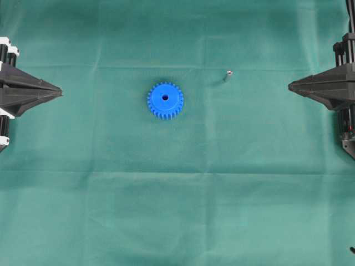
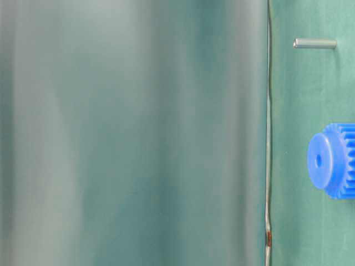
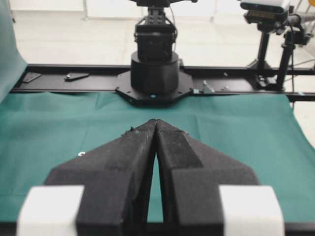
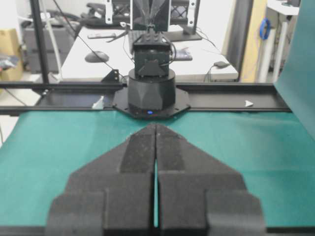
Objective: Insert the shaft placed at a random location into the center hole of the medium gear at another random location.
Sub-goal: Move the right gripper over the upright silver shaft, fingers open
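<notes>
The green cloth covers my whole workspace. My left gripper and right gripper wait at opposite edges, both with jaws pressed together and holding nothing. The blue gear lies flat near the middle, its center hole facing up. I judge it light, rigid plastic; the toothed rim would give a firm hold if it needs steadying. The pin stands upright, well apart from the gear on my right gripper's side. It looks like smooth, hard metal, likely slippery and easily tipped, so I would pinch it across its upper half, leaving the lower end free.
</notes>
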`<state>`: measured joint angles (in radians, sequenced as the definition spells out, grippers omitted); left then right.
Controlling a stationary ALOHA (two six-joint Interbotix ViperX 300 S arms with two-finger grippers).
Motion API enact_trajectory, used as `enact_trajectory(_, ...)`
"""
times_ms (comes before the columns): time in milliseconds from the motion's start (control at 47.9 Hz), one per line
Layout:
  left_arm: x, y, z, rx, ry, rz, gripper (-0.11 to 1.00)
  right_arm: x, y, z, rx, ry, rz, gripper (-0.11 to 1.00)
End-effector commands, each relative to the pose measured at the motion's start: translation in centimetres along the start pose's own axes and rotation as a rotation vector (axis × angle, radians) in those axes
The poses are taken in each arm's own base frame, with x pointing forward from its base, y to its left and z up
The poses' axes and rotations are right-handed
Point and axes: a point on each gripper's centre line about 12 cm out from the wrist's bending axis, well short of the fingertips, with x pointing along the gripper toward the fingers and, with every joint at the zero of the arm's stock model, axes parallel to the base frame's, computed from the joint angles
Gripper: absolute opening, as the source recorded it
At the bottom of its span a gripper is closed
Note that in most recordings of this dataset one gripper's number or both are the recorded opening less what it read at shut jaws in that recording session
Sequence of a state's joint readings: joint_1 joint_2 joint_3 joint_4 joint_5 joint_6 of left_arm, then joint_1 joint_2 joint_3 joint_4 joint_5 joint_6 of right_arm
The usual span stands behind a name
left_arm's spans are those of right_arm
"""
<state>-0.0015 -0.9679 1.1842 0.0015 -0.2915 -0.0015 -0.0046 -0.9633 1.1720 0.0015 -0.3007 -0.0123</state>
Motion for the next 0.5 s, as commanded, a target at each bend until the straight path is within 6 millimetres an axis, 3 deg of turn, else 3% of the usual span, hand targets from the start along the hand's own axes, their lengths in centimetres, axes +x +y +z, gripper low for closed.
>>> enact_trajectory(0,0.4,0.0,1.0,0.007,-0.023,-0.002,0.00,0.3,-0.4,-0.2,0.014,0.018,-0.021,0.01)
enact_trajectory(417,0.4,0.0,0.6,0.006,0.005,-0.001,0.00,2.4,-3.0,-6.2,0.034,0.298,-0.138,0.01)
enact_trajectory(480,0.4,0.0,0.6,0.006,0.005,-0.001,0.00,2.8,-3.4,-7.2,0.038,0.340,-0.152,0.05)
